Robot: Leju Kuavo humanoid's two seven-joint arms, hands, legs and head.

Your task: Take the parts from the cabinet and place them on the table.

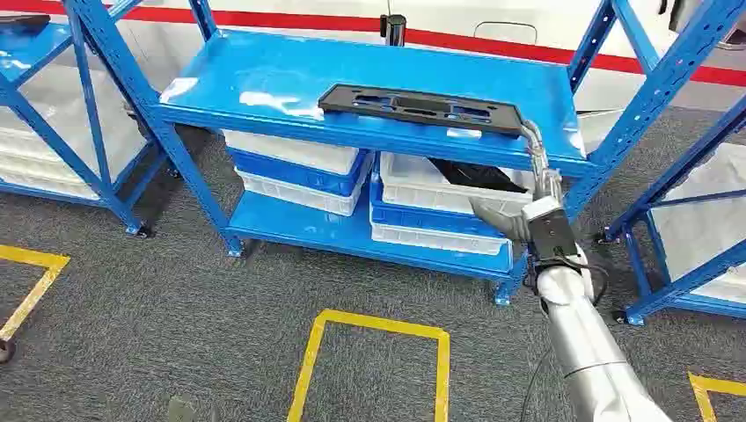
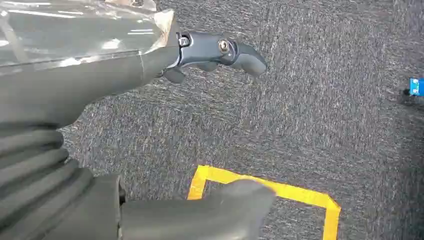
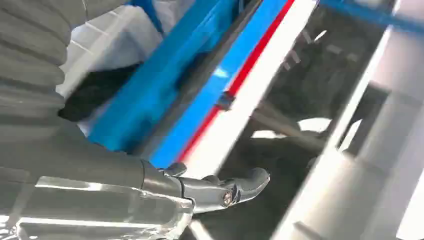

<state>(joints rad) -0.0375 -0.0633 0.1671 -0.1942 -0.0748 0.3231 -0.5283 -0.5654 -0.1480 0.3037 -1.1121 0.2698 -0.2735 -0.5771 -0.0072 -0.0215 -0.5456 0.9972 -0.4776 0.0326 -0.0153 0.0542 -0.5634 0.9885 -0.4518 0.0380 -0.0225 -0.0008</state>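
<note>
The black plastic panel [image 1: 420, 107] lies lengthwise along the shelf [image 1: 264, 75]; the right hand [image 1: 537, 198], fingers spread and empty, reaches beside its near end.

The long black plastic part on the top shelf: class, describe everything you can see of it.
The long black plastic part is a flat, narrow panel with a raised rim and moulded cut-outs along its middle. It lies flat on the glossy blue metal top shelf, running across it, near the front edge. The right robot hand reaches up at its right end, fingers at the part's tip; they do not grip it.
</note>
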